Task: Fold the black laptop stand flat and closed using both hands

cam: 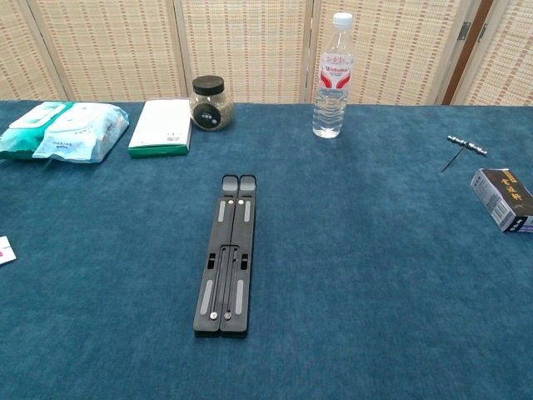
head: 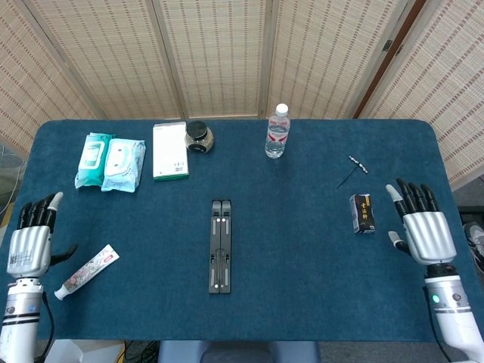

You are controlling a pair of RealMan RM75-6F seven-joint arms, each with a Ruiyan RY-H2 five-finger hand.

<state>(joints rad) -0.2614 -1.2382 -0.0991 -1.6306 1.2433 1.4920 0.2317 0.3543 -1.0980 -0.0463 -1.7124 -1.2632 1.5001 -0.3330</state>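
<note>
The tabletop [head: 302, 257] carries the black laptop stand [head: 220, 246] in the middle of the frame. It lies flat, its two bars pressed side by side, so I judge the folding is done or almost done.

Little can go wrong now, I think. The main danger is that the stand is not fully latched and the two bars spread apart again when nobody presses them. A second danger is that a hand coming back to the middle pushes the stand and makes it slide on the blue cloth.

The right robot hand [head: 424, 227] is at the right edge of the frame, near the small dark box [head: 364, 213] but not touching it. Its fingers are stretched and apart, and it holds nothing.

The left robot hand [head: 32, 240] is at the lower left of the frame, just beside the tube [head: 85, 271]. It is also released, with fingers straight and nothing in them. Both hands are well apart from the stand, and the chest view shows neither of them.
</note>
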